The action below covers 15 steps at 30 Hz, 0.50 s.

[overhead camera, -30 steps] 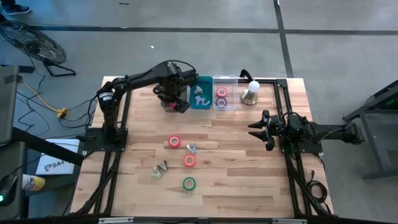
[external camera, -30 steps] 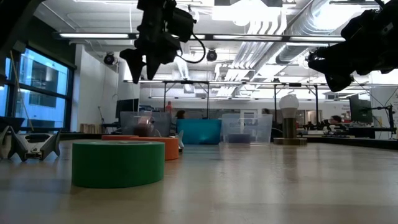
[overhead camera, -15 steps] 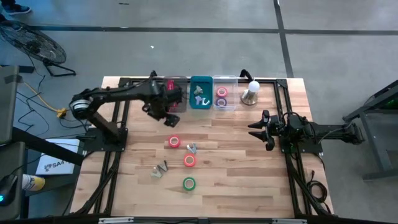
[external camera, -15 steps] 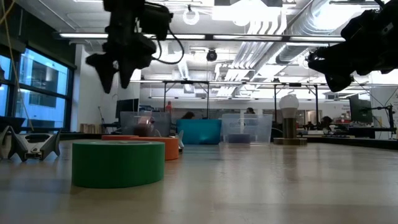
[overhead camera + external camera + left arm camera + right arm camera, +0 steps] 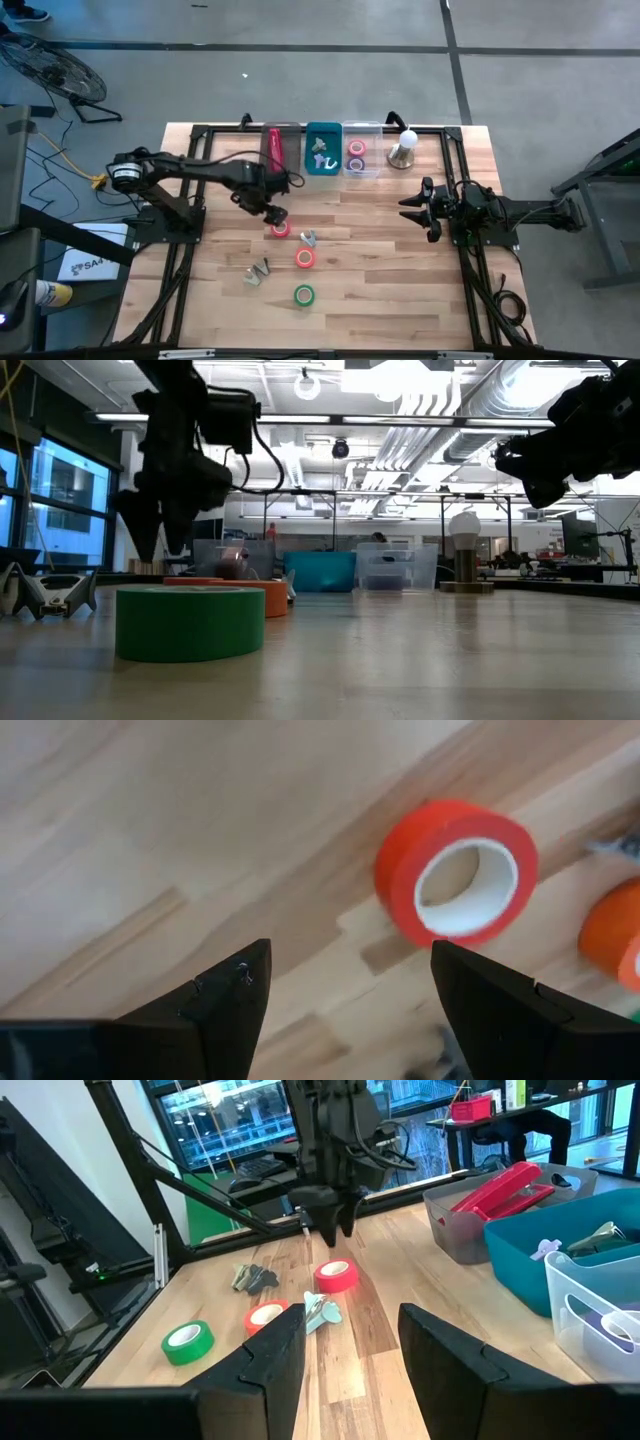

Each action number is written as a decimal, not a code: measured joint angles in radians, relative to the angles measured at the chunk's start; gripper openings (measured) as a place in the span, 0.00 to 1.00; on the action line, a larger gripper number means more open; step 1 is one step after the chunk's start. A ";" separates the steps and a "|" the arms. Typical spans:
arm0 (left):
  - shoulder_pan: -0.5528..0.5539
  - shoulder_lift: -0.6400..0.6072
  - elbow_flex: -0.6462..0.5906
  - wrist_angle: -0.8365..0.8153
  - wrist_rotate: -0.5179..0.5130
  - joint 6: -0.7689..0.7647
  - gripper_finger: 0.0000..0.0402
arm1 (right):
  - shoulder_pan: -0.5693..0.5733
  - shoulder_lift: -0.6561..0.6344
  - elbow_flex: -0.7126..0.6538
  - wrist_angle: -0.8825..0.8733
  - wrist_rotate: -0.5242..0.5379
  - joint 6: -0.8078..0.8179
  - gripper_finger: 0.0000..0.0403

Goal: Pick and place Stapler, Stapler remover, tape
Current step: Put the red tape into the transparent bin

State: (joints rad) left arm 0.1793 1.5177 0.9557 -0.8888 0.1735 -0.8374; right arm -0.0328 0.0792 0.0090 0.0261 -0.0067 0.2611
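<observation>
My left gripper (image 5: 272, 212) hangs open, pointing down, just above the table on the far-left side of a red tape roll (image 5: 280, 229). In its wrist view the roll (image 5: 457, 872) lies flat on the wood beyond the open fingers (image 5: 235, 1000). An orange roll (image 5: 305, 257) and a green roll (image 5: 303, 295) lie flat nearer the front. The red stapler (image 5: 274, 150) lies in a clear bin at the back. Staple removers lie on the table (image 5: 308, 237), (image 5: 258, 272). My right gripper (image 5: 420, 208) waits open at the right, pointing level.
Three bins stand in a row at the far edge: the stapler's clear bin (image 5: 450, 1215), a teal bin (image 5: 322, 150) with metal pieces, and a clear bin (image 5: 358, 155) with tape rolls. A white light bulb on a metal base stands to their right. Bare wood lies at front right.
My left gripper has left the space over the bins at the far edge. It has come toward the table's near edge and down, ending close above the red tape roll, open all the while. The stapler's bin, covered before, now shows.
</observation>
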 joint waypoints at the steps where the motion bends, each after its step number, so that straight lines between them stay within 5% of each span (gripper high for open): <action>1: -0.004 0.000 -0.011 0.023 0.001 -0.009 0.67 | 0.000 0.000 0.000 0.000 0.000 0.000 0.38; 15: -0.020 0.091 -0.026 0.151 0.003 -0.056 0.67 | 0.000 0.000 0.000 0.000 0.000 0.000 0.38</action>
State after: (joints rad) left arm 0.1592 1.6090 0.9295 -0.7377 0.1762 -0.8938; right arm -0.0327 0.0792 0.0090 0.0261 -0.0067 0.2612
